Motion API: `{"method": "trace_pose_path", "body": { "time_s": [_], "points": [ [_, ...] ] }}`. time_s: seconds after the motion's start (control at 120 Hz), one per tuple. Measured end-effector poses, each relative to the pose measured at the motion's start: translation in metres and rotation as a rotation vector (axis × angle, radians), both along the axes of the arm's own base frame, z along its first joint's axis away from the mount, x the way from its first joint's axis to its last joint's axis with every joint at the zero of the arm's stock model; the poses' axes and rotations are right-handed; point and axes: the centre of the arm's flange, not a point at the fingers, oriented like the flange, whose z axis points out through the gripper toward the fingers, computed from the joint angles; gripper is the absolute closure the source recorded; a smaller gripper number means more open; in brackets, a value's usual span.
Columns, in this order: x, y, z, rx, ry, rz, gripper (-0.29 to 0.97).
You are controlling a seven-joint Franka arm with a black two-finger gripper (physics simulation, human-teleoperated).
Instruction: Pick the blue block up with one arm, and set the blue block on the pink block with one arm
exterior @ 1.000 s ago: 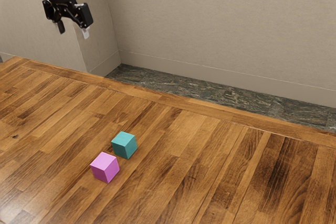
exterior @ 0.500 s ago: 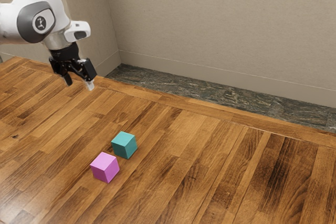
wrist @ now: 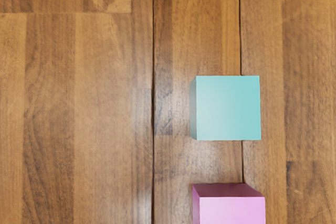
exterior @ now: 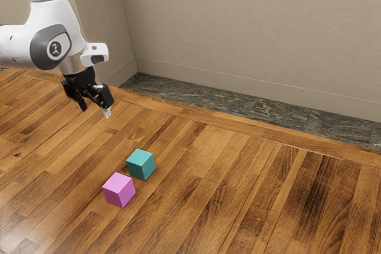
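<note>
The blue block (exterior: 141, 164) is lying on the wooden table (exterior: 256, 200), the gripper (exterior: 94, 106) is hanging well apart above it, fingers spread and holding nothing, and the pink block (exterior: 119, 189) is sitting just beside it.

A bare indoor room, set up as a robot test space and not a lived-in home. A wide tabletop (exterior: 250, 194) of glossy wooden planks runs up to a strip of dark marbled stone (exterior: 238, 102). Behind it a pale skirting board (exterior: 256, 85) lines plain beige walls (exterior: 250, 22) and a jutting wall corner (exterior: 101, 28). A white robot arm (exterior: 41, 43) reaches over the planks, where two plain cubes lie, the blue block (exterior: 140, 164) and the pink block (exterior: 118, 189)
</note>
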Motion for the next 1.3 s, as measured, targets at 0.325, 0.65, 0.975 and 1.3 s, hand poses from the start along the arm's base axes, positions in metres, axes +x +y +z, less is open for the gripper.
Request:
{"method": "trace_pose_path", "body": {
  "time_s": [0.325, 0.65, 0.975, 1.3],
  "points": [
    [0.037, -0.028, -0.1, -0.023, 0.075, 0.003, 0.0],
    [0.057, -0.051, -0.156, -0.057, 0.108, 0.033, 0.0],
    [0.059, -0.061, -0.175, -0.063, 0.111, 0.05, 0.0],
    [0.06, -0.06, -0.207, -0.063, 0.131, 0.069, 0.0]
  ]
}}
